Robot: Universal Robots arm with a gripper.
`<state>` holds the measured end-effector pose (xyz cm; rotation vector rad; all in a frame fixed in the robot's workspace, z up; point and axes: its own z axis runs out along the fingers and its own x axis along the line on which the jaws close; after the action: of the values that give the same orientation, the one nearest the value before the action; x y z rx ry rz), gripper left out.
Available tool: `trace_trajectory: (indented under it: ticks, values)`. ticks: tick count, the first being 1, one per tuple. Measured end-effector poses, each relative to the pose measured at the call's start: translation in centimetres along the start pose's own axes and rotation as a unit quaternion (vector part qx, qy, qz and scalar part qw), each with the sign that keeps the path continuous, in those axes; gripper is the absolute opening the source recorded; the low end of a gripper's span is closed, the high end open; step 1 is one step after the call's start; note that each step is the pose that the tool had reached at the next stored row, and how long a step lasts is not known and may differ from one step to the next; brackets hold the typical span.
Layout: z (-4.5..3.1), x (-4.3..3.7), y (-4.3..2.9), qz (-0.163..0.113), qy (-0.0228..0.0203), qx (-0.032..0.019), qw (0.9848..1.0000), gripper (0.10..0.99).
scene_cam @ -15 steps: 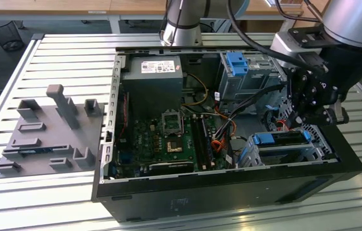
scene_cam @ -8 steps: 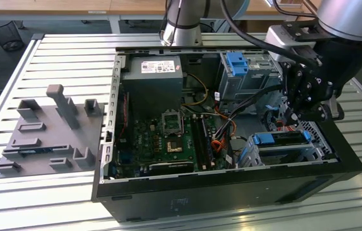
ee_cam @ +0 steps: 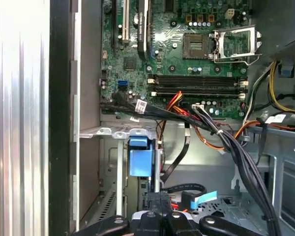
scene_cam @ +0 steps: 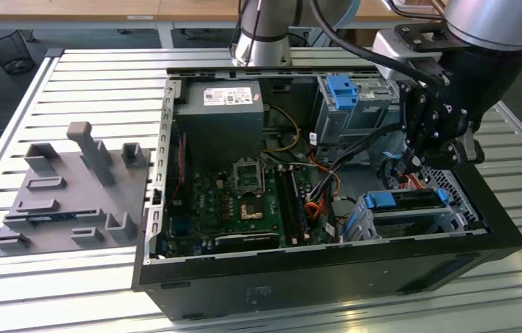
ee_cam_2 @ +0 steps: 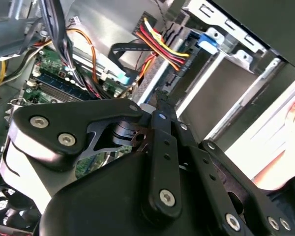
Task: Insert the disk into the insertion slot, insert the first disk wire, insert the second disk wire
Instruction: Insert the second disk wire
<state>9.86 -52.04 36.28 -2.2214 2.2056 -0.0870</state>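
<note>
Found the gripper (scene_cam: 424,163) low inside the open computer case (scene_cam: 335,260) at the exterior view's right, hanging just above the insertion slot (scene_cam: 455,222). Found its jaws shut, but could not tell any hold on a thing. Saw the disk (scene_cam: 407,200) already seated inside that slot, standing on edge, with the blue carrier edge showing along the slot's upper rim on the side nearest the gripper. Noted the slot itself in the case's corner at the exterior view's right, nearest the camera, with perforated sheet-metal sides.

In the second wrist view, made out a black connector (ee_cam_2: 179,73) at the end of red, yellow and black wires (ee_cam_2: 160,42), just beyond the gripper's tip; could not judge touching or apart. In the first wrist view, picked out a black flat cable (ee_cam: 187,189) with a light-blue tag (ee_cam: 204,198) close beside the gripper, and a thick black cable bundle (ee_cam: 231,147) running across the green motherboard (ee_cam: 187,29).

In the exterior view, marked a taller grey cage (scene_cam: 358,118) with a blue latch (scene_cam: 342,89) farther back, a grey power supply (scene_cam: 219,114) to that cage's left, and orange cables (scene_cam: 315,208) between motherboard and slot. Beside the case, on the slatted metal table (scene_cam: 94,76), noted a grey fixture plate (scene_cam: 66,201) with upright blocks, well apart from the gripper.
</note>
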Motion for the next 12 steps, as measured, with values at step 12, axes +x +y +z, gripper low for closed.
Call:
trace_trajectory:
  ticks: [12]
  values:
    - [0.04, -2.15, 0.67, 0.000, 0.0047, 0.0000, 1.0000, 0.106]
